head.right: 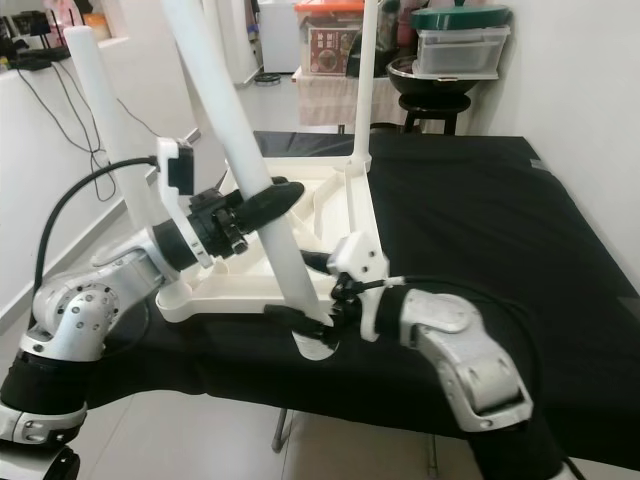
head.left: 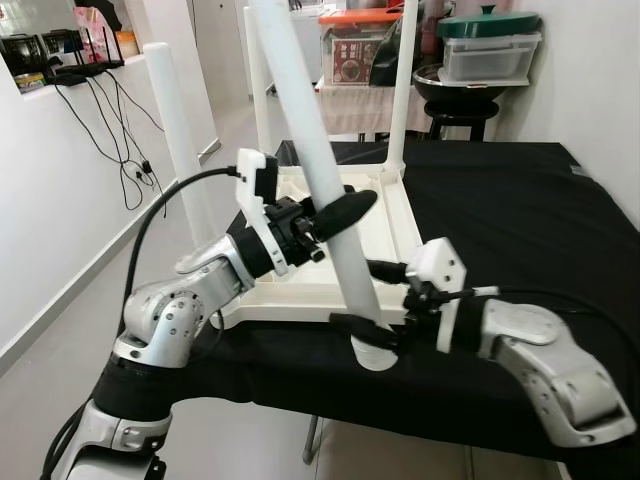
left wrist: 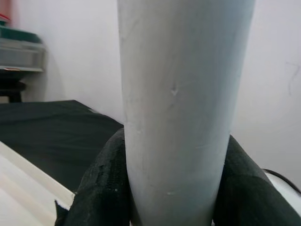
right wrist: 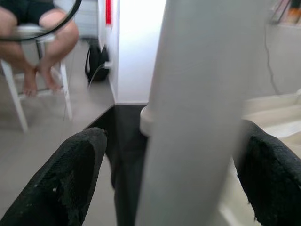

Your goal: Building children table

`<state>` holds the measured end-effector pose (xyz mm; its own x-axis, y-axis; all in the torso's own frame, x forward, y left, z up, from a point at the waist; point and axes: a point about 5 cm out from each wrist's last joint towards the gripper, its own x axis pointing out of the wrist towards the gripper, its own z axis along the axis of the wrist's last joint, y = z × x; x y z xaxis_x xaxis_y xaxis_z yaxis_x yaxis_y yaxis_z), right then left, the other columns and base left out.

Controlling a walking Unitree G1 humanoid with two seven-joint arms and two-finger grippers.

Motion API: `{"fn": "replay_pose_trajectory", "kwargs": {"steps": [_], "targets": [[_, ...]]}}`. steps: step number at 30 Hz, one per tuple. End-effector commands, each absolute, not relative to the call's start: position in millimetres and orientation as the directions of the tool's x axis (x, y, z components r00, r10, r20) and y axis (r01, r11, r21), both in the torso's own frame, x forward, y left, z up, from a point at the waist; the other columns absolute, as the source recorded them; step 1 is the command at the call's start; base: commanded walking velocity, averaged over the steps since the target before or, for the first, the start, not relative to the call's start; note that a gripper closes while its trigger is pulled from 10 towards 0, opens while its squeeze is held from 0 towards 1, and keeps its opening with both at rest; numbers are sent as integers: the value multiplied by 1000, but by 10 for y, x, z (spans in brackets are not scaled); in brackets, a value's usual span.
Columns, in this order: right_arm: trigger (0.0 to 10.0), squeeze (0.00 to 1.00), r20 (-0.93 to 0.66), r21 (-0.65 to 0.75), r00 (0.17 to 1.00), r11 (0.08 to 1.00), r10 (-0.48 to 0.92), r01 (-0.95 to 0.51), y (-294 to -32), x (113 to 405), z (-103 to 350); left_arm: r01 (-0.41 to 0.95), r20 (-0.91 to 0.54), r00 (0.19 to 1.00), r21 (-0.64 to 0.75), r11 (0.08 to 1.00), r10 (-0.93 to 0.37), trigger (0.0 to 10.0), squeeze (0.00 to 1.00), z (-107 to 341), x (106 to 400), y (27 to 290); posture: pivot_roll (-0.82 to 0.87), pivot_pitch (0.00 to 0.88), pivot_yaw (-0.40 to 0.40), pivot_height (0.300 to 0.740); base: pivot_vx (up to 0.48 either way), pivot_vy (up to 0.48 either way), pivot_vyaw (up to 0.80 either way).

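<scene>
Pretty bright, even daylight in the head views, and both are sharp. The white leg (head.left: 320, 170) blows out near the top, barely any detail there. The black cloth (head.left: 500, 200) swallows shadows, so only a soft dark patch sits under the tabletop's (head.left: 300, 290) near edge. Wrist views are soft: the leg is blurry up close in the right one only, fingers (right wrist: 75, 174) fairly sharp, background out of focus. Walls look slightly washed out.
</scene>
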<state>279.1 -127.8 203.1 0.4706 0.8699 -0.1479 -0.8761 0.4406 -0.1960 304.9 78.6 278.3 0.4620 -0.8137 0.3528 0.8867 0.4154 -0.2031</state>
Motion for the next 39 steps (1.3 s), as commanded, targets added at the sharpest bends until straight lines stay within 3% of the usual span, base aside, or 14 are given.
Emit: {"fn": "replay_pose_trajectory", "kwargs": {"steps": [1, 14, 15, 16, 17, 21, 39], "targets": [[10000, 0, -188, -184, 472, 441, 861, -878, -1206, 2823, 1983, 897, 357, 441, -183, 401, -823, 0, 0, 2789, 3018, 757, -68, 0, 49, 740, 0, 0, 0], [10000, 0, -249, -132, 531, 515, 810, -847, -1036, 2929, 1839, 920, 381, 392, -179, 349, -837, 0, 0, 2824, 2969, 612, -70, 0, 40, 740, 0, 0, 0], [6314, 0, -253, -123, 543, 530, 801, -839, -1020, 2944, 1818, 922, 384, 387, -179, 343, -839, 0, 0, 2829, 2966, 597, -70, 0, 40, 740, 0, 0, 0], [6314, 0, -253, -123, 543, 530, 801, -839, -1020, 2944, 1818, 922, 384, 387, -179, 343, -839, 0, 0, 2829, 2966, 597, -70, 0, 40, 740, 0, 0, 0], [0, 0, -269, -111, 563, 556, 781, -824, -1021, 2970, 1783, 925, 387, 379, -178, 335, -840, 0, 0, 2837, 2959, 577, -70, 0, 40, 740, 0, 0, 0], [0, 0, -295, -89, 618, 623, 729, -777, -1043, 3058, 1732, 937, 404, 349, -166, 307, -846, 0, 0, 2876, 2936, 505, -70, 0, 36, 740, 0, 0, 0], [0, 0, -277, -43, 687, 706, 672, -707, -1032, 3152, 1731, 960, 440, 279, -133, 245, -854, 0, 0, 2920, 2854, 390, -69, 0, 39, 740, 0, 0, 0]]}}
